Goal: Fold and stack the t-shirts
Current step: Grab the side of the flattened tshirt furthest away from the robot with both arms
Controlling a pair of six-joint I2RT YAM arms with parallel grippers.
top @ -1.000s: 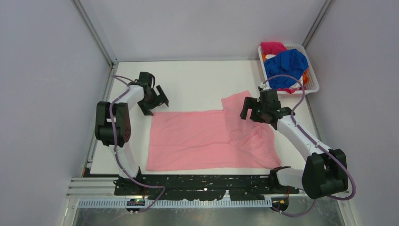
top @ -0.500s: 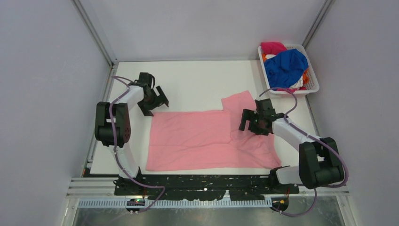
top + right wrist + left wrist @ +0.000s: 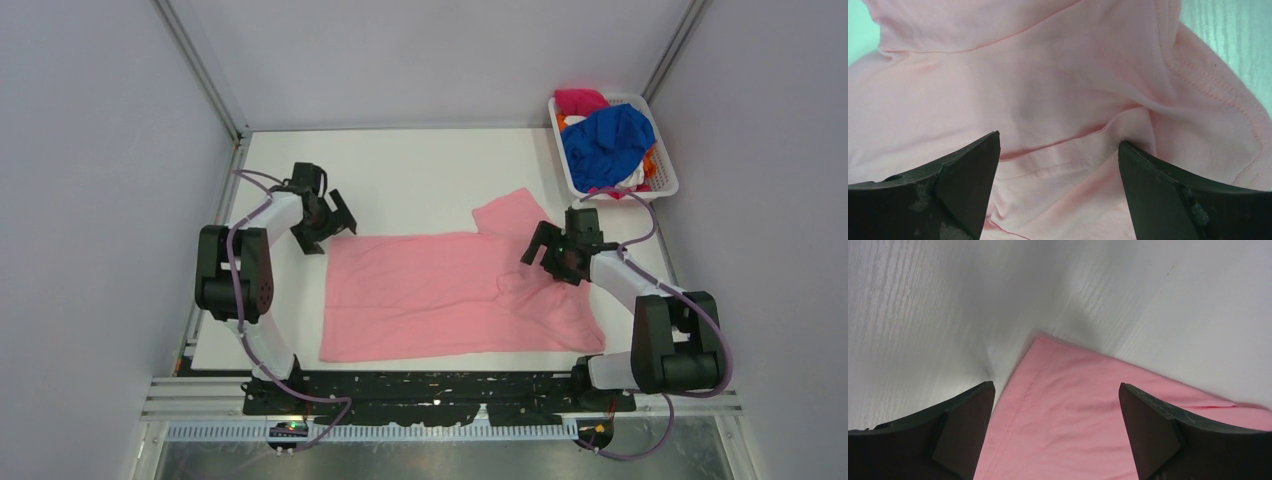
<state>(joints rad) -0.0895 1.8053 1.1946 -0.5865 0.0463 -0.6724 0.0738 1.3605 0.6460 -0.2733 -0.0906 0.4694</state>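
Not much is done yet, by the look of it. The pink shirt (image 3: 450,295) lies spread out on the table (image 3: 420,170), flat on the left but rumpled at the right end, and only the near side has been folded in. The other shirts (image 3: 605,140) sit heaped in the basket (image 3: 668,172) at the far right corner, so most of the folding and all the stacking is left. The pink shirt's long side runs left to right, hem to the left, one sleeve poking toward the basket. The left gripper (image 3: 328,222) hangs over the shirt's far left corner, fingers spread wide, gripping nothing. The right gripper (image 3: 548,258) hangs just above the rumpled part, jaws wide apart too, nothing pinched
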